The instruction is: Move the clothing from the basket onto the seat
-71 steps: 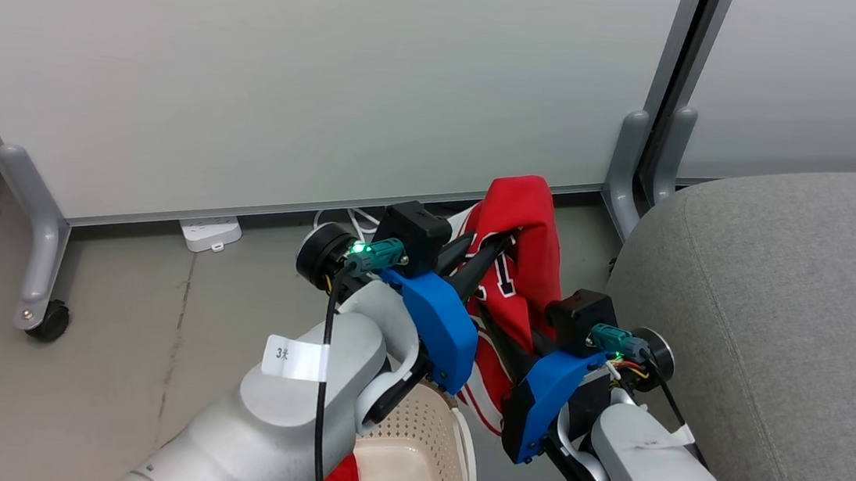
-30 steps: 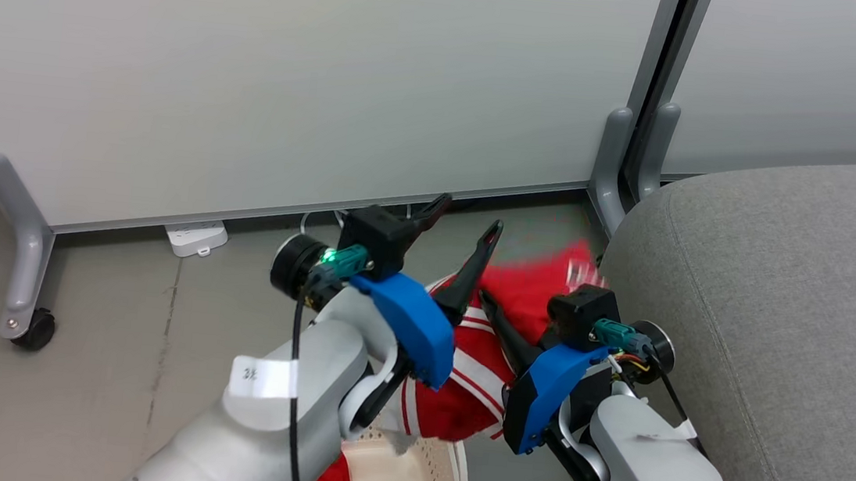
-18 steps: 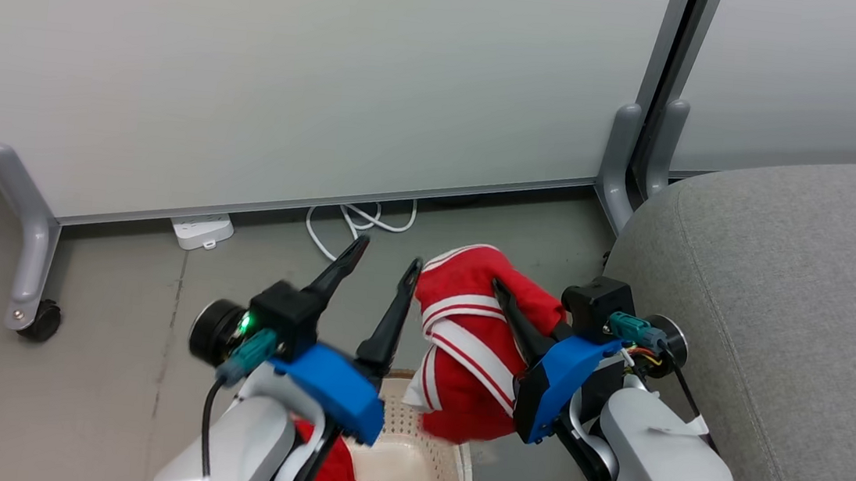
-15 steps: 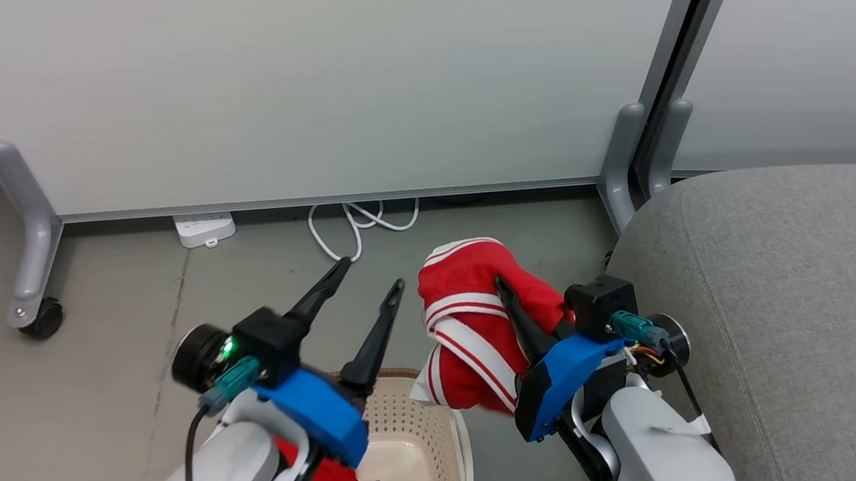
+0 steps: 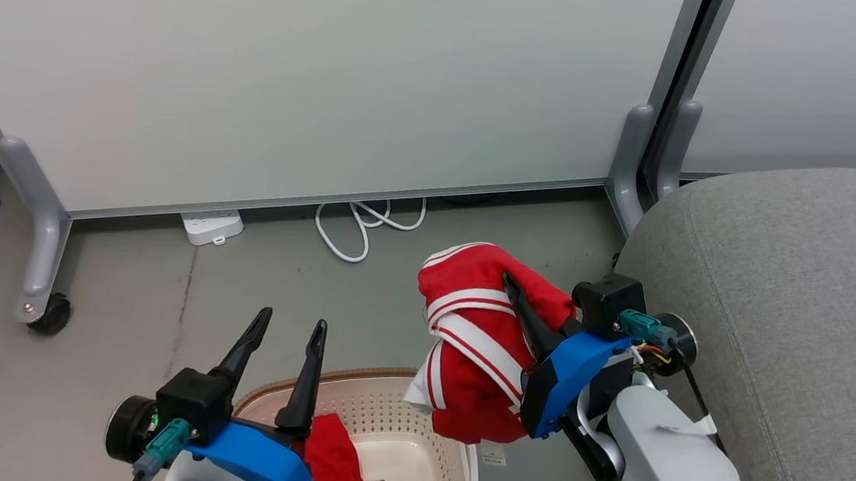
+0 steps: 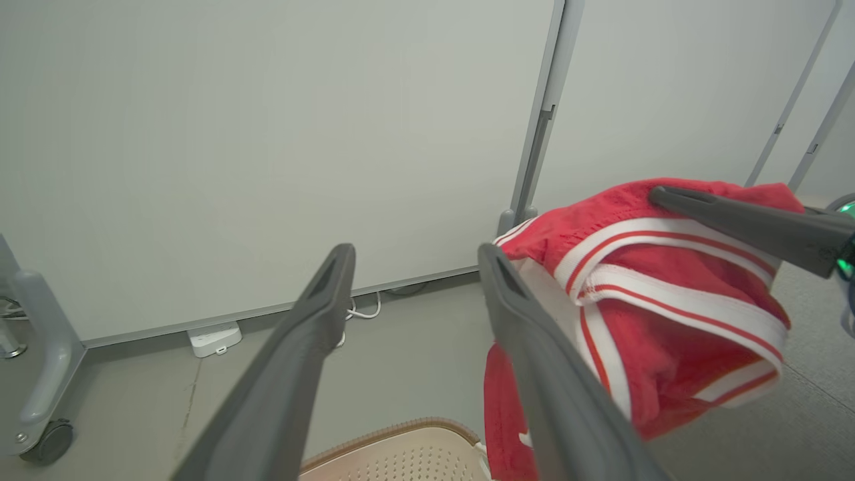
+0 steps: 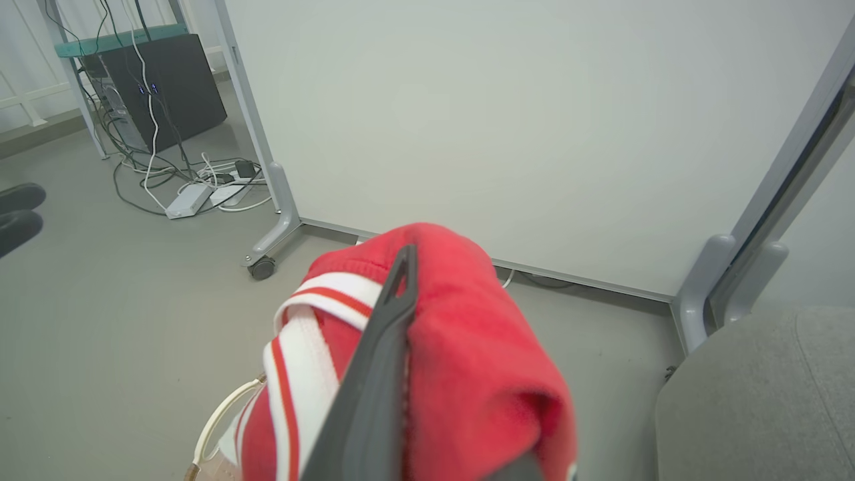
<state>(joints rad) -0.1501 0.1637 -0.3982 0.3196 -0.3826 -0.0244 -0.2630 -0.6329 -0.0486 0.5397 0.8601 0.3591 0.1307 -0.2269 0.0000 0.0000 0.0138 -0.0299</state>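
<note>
Lift-out beside the large grey fabric sofa seat point(image 5: 806, 308)
Over the cream perforated plastic basket point(image 5: 383, 381), the red white-striped garment point(image 5: 469, 347), seemingly soft and light, hung clamped in the right pincer point(image 5: 513, 292); the left pincer point(image 5: 292, 320) stood apart, empty. Bunched folds looked the likeliest hold.

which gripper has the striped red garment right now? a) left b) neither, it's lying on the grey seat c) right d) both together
C: the striped red garment hangs clamped in the right gripper, off the floor and short of the seat, while the left gripper has its jaws open with nothing between them.
</note>
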